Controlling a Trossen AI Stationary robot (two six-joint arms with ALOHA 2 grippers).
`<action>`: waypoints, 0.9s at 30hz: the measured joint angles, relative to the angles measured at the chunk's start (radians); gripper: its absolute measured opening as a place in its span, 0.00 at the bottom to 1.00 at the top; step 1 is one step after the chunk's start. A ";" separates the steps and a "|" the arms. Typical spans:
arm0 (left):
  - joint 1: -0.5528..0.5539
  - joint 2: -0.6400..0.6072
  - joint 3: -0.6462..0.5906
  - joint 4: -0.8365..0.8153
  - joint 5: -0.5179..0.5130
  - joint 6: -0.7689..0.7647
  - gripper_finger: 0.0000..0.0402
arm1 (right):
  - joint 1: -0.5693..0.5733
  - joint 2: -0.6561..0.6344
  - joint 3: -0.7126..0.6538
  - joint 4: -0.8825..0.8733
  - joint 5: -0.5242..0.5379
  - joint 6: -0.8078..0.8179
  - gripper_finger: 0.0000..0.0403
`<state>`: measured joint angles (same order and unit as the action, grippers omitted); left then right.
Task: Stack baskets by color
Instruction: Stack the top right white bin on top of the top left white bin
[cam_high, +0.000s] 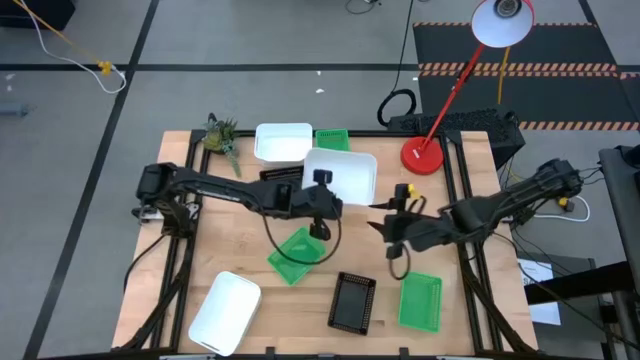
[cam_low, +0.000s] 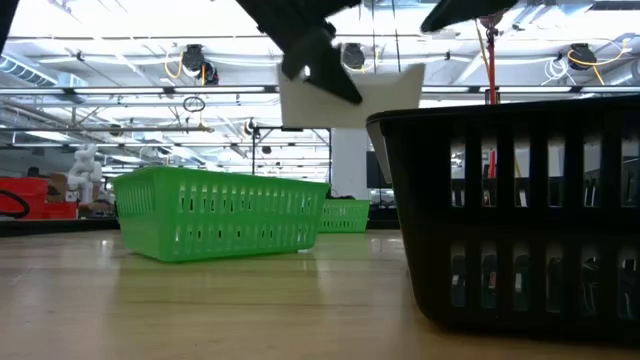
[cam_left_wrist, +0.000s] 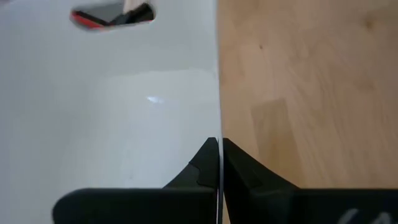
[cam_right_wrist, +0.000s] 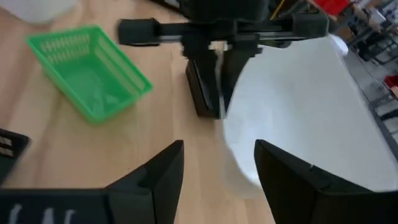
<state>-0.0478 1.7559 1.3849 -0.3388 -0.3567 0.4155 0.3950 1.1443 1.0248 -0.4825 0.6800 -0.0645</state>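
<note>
From the overhead cam we look down at a slant on the whole table (cam_high: 240, 260), while the low one sits at tabletop height, right up against a black mesh basket (cam_low: 520, 215). Both wrist cams look in close at the same lifted white basket (cam_left_wrist: 106, 112) (cam_right_wrist: 305, 106), which we also see in the other two.

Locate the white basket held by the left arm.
In the high view, the white basket sits mid-table, pinched at its rim by the left gripper, beside another white basket.

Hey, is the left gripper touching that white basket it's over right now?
Touching. In the left wrist view the left gripper has its jaws shut on the white basket, pinching its thin wall; the right wrist view shows the same clamp.
</note>
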 joint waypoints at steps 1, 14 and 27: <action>0.005 -0.022 0.000 -0.031 0.003 -0.011 0.01 | 0.010 -0.015 0.000 0.000 0.000 0.005 0.47; 0.164 -0.295 -0.076 -0.097 0.212 -0.027 0.01 | 0.059 -0.150 -0.117 -0.008 0.001 0.031 0.44; 0.359 -0.380 -0.277 -0.008 0.391 0.035 0.02 | 0.056 -0.233 -0.227 0.071 0.003 -0.009 0.44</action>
<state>0.3114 1.3758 1.1080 -0.3463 0.0347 0.4500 0.4511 0.9113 0.7975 -0.4112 0.6834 -0.0731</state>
